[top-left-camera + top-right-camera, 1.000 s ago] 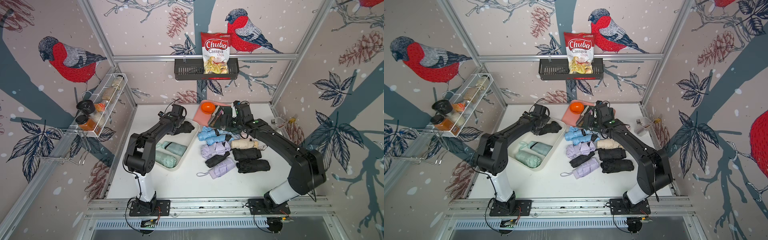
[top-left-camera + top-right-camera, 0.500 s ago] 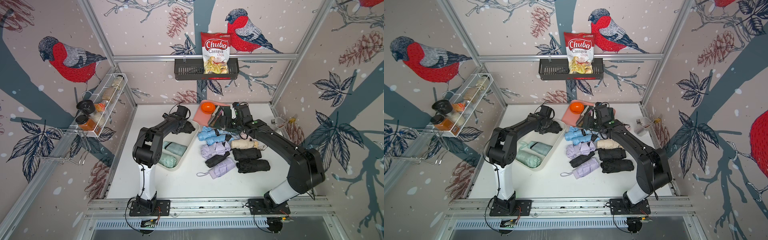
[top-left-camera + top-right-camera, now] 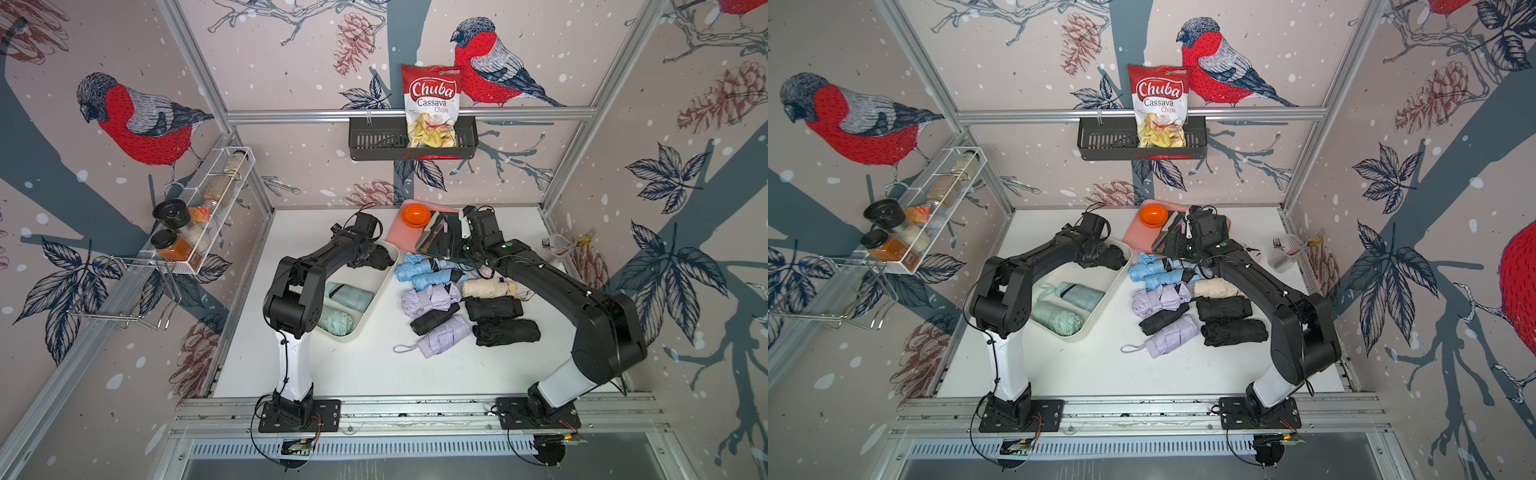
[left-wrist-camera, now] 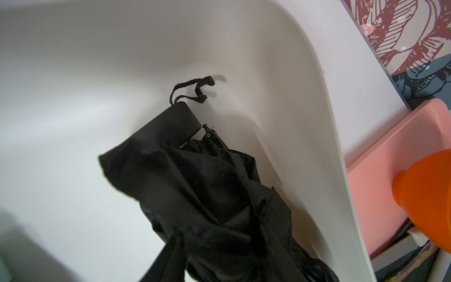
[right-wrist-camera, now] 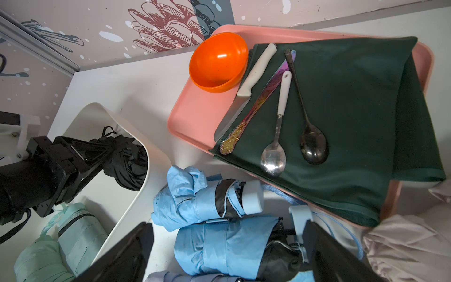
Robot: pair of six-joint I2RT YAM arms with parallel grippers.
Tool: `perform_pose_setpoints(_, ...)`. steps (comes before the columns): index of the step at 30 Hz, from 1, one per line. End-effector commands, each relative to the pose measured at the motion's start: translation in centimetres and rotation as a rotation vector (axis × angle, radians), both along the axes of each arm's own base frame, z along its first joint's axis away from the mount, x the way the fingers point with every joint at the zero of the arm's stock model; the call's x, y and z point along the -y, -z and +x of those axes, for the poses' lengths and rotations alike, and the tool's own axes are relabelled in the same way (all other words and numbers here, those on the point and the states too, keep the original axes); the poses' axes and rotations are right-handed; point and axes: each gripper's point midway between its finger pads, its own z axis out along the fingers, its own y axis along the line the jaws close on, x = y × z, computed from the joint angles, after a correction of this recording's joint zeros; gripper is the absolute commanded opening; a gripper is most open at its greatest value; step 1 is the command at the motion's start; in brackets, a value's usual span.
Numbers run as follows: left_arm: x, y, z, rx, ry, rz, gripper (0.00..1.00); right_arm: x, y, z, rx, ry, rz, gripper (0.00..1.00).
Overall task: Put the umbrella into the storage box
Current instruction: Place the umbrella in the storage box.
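With the left end effector pinching the black folded fabric umbrella inside the far end of the cream-white shallow plastic storage box, lay it flat below the rim before releasing, while the right end effector gapes open.

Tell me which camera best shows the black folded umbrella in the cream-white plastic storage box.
Left wrist view: the black folded umbrella fills it, handle and strap clear against the cream-white storage box wall. Both top views show a small dark bundle; the right wrist view shows just part of it.
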Motion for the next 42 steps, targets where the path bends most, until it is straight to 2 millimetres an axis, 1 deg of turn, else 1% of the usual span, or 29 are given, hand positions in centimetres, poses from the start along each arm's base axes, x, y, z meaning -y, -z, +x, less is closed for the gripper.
perform_pose_setpoints(1, 0.7, -0.2, 0.3, -0.005, 0.109, 0.043, 0.38, -0.2, 0.0, 0.0, 0.001, 0.002, 0.016, 1.00)
perform_pose_setpoints(4, 0.7, -0.5, 0.9, -0.010, 0.172, 0.090, 0.30, 0.2, 0.3, -0.2, -0.008, 0.015, -0.001, 1.00)
perform_pose_setpoints(7, 1.0, -0.7, 1.2, -0.013, 0.235, 0.115, 0.29, 1.2, 0.9, -0.4, -0.024, 0.052, -0.034, 1.00)
perform_pose_setpoints(10, 1.3, -0.8, 1.3, -0.011, 0.285, 0.125, 0.29, 3.4, 1.4, -0.6, -0.038, 0.152, -0.082, 1.00)
perform_pose_setpoints(13, 2.1, -0.5, 1.1, -0.010, 0.334, 0.105, 0.30, 5.9, 1.8, -1.2, -0.050, 0.238, -0.085, 1.00)
perform_pose_setpoints(15, 2.8, -0.1, 0.9, -0.008, 0.368, 0.079, 0.33, 8.0, 2.3, -1.8, -0.062, 0.295, -0.075, 1.00)
perform_pose_setpoints(19, 3.2, 0.4, 0.7, -0.010, 0.388, 0.062, 0.37, 12.2, 3.7, -3.6, -0.105, 0.398, -0.072, 1.00)
perform_pose_setpoints(20, 3.3, 0.5, 0.7, -0.010, 0.393, 0.057, 0.39, 13.2, 4.0, -4.2, -0.115, 0.423, -0.073, 1.00)
perform_pose_setpoints(21, 3.5, 0.5, 0.6, -0.011, 0.399, 0.048, 0.44, 14.1, 4.3, -4.8, -0.124, 0.451, -0.073, 1.00)
perform_pose_setpoints(25, 3.9, 0.2, 0.3, -0.008, 0.408, 0.020, 0.65, 16.9, 5.2, -7.3, -0.156, 0.546, -0.089, 1.00)
perform_pose_setpoints(26, 3.8, -0.2, 0.3, 0.003, 0.405, 0.018, 0.72, 17.4, 5.9, -7.9, -0.176, 0.565, -0.097, 1.00)
perform_pose_setpoints(27, 3.7, -0.6, 0.3, 0.013, 0.401, 0.019, 0.80, 17.9, 5.6, -8.7, -0.167, 0.586, -0.088, 1.00)
perform_pose_setpoints(28, 3.7, -1.1, 0.2, 0.026, 0.398, 0.021, 0.86, 18.2, 5.8, -9.3, -0.177, 0.603, -0.088, 1.00)
perform_pose_setpoints(30, 3.2, -2.2, 0.0, 0.048, 0.381, 0.031, 0.95, 19.0, 6.4, -10.5, -0.202, 0.643, -0.082, 1.00)
perform_pose_setpoints(35, 2.1, -4.6, -0.7, 0.105, 0.358, 0.060, 0.97, 20.4, 6.7, -12.9, -0.214, 0.719, -0.047, 1.00)
perform_pose_setpoints(39, 1.5, -6.9, -1.2, 0.165, 0.366, 0.089, 0.97, 22.2, 5.7, -13.7, -0.176, 0.780, -0.061, 1.00)
perform_pose_setpoints(42, 1.8, -8.7, -1.7, 0.217, 0.399, 0.110, 0.97, 22.9, 5.4, -14.3, -0.177, 0.809, -0.033, 1.00)
